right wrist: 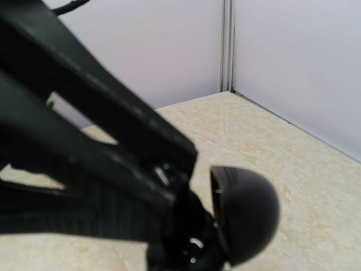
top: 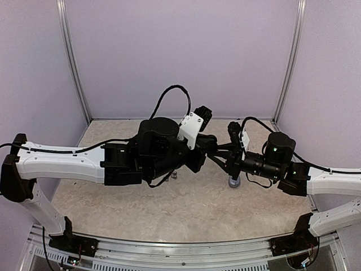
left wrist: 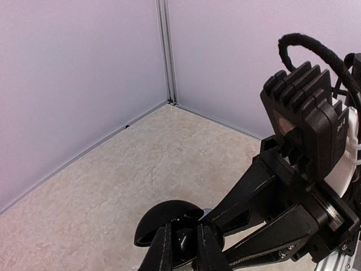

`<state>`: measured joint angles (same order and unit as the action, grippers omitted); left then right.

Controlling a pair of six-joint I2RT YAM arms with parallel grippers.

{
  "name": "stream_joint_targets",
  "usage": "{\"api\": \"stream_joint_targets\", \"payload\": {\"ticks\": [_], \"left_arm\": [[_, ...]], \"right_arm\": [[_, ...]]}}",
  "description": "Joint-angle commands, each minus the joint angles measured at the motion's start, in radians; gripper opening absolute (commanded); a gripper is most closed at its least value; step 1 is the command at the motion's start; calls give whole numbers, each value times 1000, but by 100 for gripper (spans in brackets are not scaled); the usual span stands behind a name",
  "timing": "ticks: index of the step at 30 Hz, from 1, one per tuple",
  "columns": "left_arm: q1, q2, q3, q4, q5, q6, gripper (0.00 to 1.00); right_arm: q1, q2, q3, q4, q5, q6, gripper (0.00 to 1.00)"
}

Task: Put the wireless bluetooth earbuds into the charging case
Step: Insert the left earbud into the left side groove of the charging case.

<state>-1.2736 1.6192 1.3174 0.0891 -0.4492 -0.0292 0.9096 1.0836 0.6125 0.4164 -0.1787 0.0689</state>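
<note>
The black charging case point(left wrist: 169, 217) is held up off the table with its domed lid point(right wrist: 248, 217) swung open. My right gripper is shut on the case's base, one finger on each side. My left gripper comes in from the left, nearly shut, with its tips at the case's open mouth; what lies between them is hidden. Something glossy and black shows inside the case, and I cannot tell whether it is one of the earbuds. In the top view the two grippers point(top: 210, 149) meet mid-table and hide the case. A small silvery earbud-sized piece point(top: 174, 175) lies under the left arm.
A silvery-grey round puck point(top: 233, 182) stands on the table below the right gripper. Lilac walls enclose the beige marbled table point(top: 186, 209) on three sides. The left wrist camera housing point(top: 194, 124) sits above the meeting point.
</note>
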Motion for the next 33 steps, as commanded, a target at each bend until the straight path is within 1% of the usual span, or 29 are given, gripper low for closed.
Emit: {"api": "stream_joint_targets", "payload": {"ticks": [1, 5, 14, 20, 26, 29, 33], "left_arm": [[2, 20, 17, -71, -34, -17, 14], [2, 20, 24, -73, -39, -20, 19], [2, 27, 48, -78, -31, -14, 21], [3, 25, 64, -86, -43, -13, 26], [2, 17, 86, -86, -29, -9, 29], [2, 8, 84, -85, -10, -8, 32], [2, -3, 79, -78, 21, -4, 41]], "right_arm": [[12, -38, 9, 102, -10, -1, 0], [12, -36, 6, 102, -9, -1, 0], [12, -28, 6, 102, -13, -2, 0], [12, -30, 0, 104, -14, 3, 0], [12, -30, -5, 105, -13, 4, 0], [12, -30, -6, 105, -13, 6, 0], [12, -28, -10, 108, -10, 7, 0]]}}
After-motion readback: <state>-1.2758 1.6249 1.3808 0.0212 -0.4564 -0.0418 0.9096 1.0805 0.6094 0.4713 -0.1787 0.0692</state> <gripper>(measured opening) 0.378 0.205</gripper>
